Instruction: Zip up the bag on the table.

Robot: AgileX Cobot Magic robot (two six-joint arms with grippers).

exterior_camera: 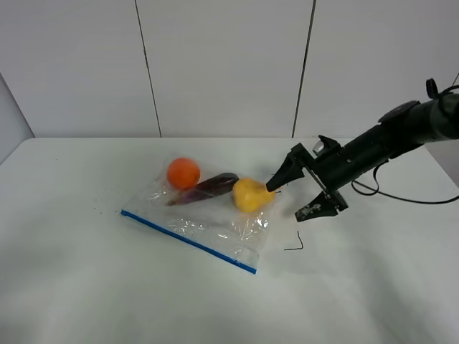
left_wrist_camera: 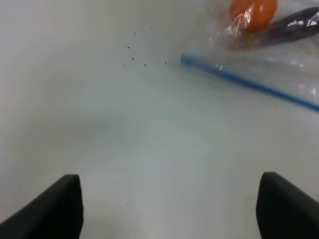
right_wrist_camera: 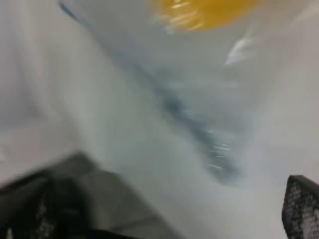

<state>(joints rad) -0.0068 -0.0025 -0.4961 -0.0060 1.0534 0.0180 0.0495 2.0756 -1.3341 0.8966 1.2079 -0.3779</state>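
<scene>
I am bringing the right end effector [exterior_camera: 292,193], its black fingers spread wide and holding nothing, toward the clear crinkly plastic zip bag [exterior_camera: 203,215] lying on the plain white matte bench [exterior_camera: 358,287]. The bag, with an orange fruit [exterior_camera: 183,173], purple eggplant [exterior_camera: 208,188] and yellow pear [exterior_camera: 250,194] inside, is sitting near mid-bench, its blue zipper strip [exterior_camera: 188,241] running from 10 to 4 o'clock. The pear is below and clear of the upper finger; the strip's near end is lying at about 7 o'clock from the end effector. I judge I should pinch that corner squarely, then slide steadily. The left end effector [left_wrist_camera: 169,209] is hovering spread, strip at 1 o'clock.
</scene>
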